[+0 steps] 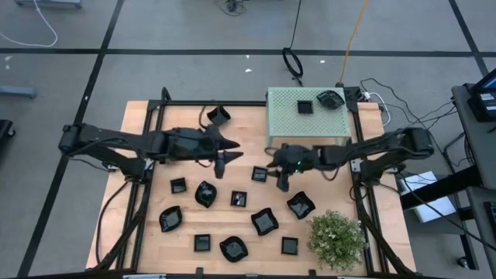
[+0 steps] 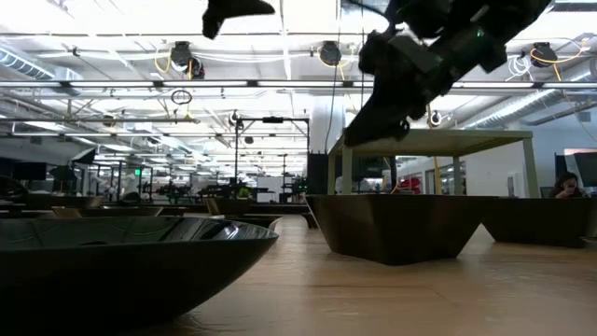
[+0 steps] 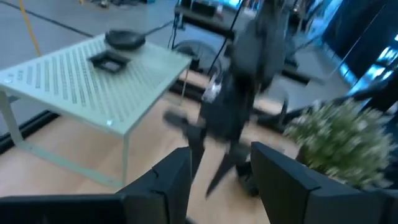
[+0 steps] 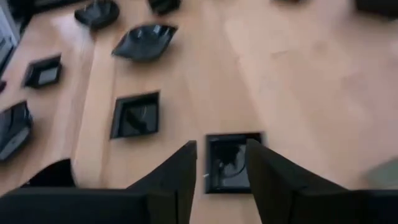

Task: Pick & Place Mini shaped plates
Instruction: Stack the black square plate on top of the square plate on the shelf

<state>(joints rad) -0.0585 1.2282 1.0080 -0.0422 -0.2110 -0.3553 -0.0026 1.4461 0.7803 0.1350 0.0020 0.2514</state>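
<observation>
Two black plates, one square [image 1: 305,107] and one rounded [image 1: 331,98], are already set on the pale green stand [image 1: 287,128]. About a dozen more remain scattered over the desk [image 1: 139,201], so most of the work is judged still to be done. The right gripper [image 1: 280,180] is held low over a small square plate [image 4: 231,163], fingers spread and empty. That plate lies flat, hollow upward, with no long axis. The left gripper [image 1: 221,164] hovers mid-desk, fingers spread, nothing pinched.

Two plates [image 1: 318,102] on stand [image 1: 288,124]
</observation>
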